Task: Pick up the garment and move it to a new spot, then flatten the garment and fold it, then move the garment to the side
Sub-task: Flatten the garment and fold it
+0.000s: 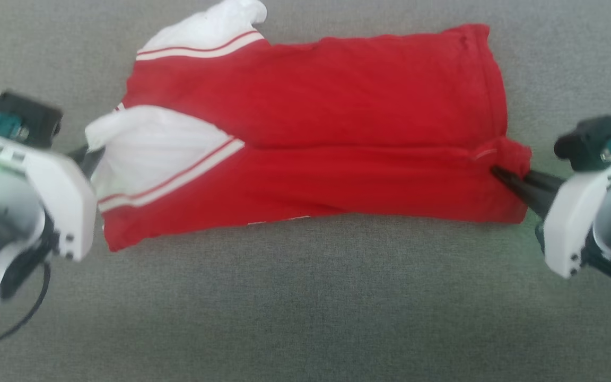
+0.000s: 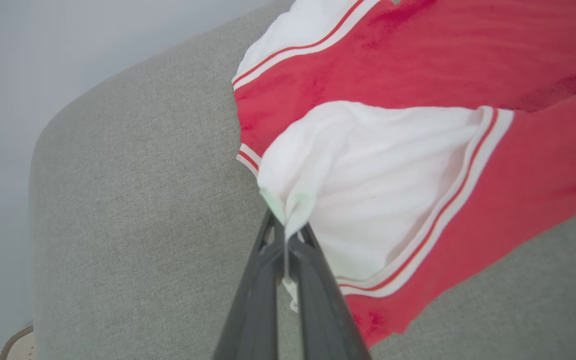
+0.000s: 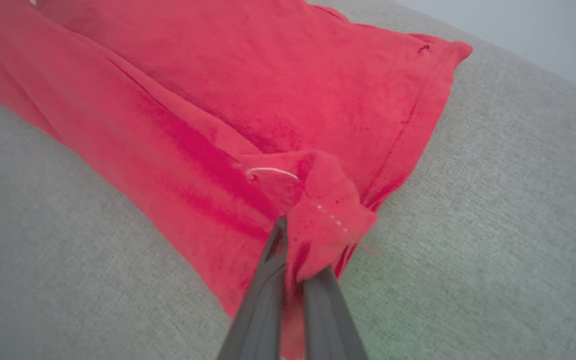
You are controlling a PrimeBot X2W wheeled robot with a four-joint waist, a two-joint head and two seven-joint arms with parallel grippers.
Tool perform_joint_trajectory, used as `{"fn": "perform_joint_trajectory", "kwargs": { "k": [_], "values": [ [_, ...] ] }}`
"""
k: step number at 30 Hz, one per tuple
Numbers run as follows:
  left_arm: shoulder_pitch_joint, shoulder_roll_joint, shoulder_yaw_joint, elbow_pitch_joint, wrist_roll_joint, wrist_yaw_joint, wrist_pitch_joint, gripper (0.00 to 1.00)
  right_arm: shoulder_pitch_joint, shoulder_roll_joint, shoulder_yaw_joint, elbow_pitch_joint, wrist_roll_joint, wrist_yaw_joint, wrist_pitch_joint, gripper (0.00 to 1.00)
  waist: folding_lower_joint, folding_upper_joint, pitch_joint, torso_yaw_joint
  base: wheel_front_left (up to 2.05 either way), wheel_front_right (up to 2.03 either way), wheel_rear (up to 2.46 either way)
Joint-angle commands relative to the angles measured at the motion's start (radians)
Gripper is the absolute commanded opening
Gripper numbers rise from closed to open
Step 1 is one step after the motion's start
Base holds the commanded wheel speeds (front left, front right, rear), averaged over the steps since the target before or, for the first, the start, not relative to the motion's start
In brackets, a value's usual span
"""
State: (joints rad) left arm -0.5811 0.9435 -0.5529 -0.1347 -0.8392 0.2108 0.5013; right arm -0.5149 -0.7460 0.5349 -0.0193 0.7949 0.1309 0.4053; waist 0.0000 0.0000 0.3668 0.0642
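The garment (image 1: 311,127), a red jersey shirt with white sleeves and striped trim, lies folded lengthwise across the grey surface. My left gripper (image 1: 89,157) is shut on the tip of the near white sleeve (image 2: 368,175) at the garment's left end; the wrist view shows cloth pinched between its dark fingers (image 2: 313,280). At the right end, my right gripper (image 1: 498,175) is shut on a bunched red hem corner (image 3: 325,225). The second white sleeve (image 1: 215,29) lies at the far left. Lettering and number are hidden.
The grey fabric surface (image 1: 305,297) stretches wide in front of the garment. Its rounded edge (image 2: 68,115) shows in the left wrist view, with a pale wall beyond it.
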Motion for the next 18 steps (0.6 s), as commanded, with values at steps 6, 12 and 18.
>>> {"fn": "perform_joint_trajectory", "kwargs": {
  "k": [6, 12, 18],
  "values": [
    [-0.186, -0.124, -0.068, 0.268, 0.046, -0.114, 0.025, 0.00, -0.148, 0.059, 0.056, 0.123, -0.054, 0.000, 0.007, 0.00, 0.0000, 0.0000, 0.061, -0.005, 0.00, 0.00, 0.00],
    [-0.252, -0.216, -0.101, 0.460, 0.033, -0.181, 0.013, 0.00, -0.250, 0.110, 0.138, 0.258, -0.035, 0.000, -0.006, 0.00, 0.0000, 0.0000, 0.094, -0.007, 0.00, 0.00, 0.00],
    [-0.282, -0.285, -0.120, 0.606, 0.012, -0.223, 0.005, 0.00, -0.321, 0.128, 0.235, 0.359, -0.004, -0.001, -0.014, 0.00, 0.0000, 0.0000, 0.104, -0.006, 0.00, 0.00, 0.00]
  ]
}}
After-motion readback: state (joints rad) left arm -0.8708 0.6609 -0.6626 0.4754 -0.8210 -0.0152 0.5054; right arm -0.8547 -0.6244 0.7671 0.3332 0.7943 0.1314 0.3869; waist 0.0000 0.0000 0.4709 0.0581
